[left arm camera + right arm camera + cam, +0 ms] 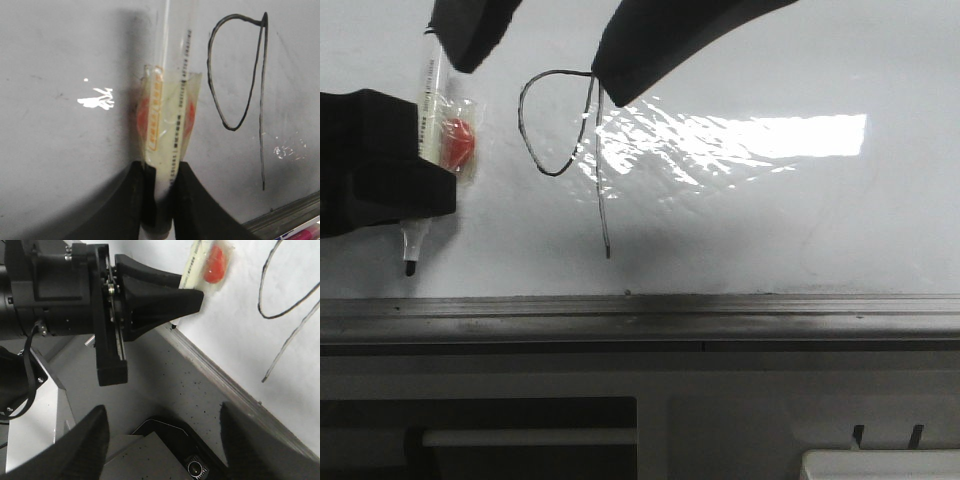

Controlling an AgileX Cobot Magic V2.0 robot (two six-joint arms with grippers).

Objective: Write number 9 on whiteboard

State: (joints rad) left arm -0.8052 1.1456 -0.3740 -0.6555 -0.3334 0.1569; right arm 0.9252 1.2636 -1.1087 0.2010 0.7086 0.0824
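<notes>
The number 9 (600, 180) is drawn in thin black line on the glossy whiteboard (770, 220), an oval loop with a long straight tail. It also shows in the left wrist view, 9 (260, 125), and the right wrist view, 9 (272, 317). My left gripper (425, 165) (161, 167) is shut on a white marker pen (428, 90) (170, 100) wrapped in clear tape with a red patch. The pen's black tip (411, 265) points toward the rail, left of the 9. My right gripper (545, 85) (163, 410) is open and holds nothing; its dark fingers hang in front of the 9's top.
A grey metal rail (640, 315) runs along the board's lower edge. Below it lie a dark panel with a white bar (520, 437) and a white box (880, 465). A pink pen (305, 232) lies past the rail. Bright glare (750, 135) sits right of the 9.
</notes>
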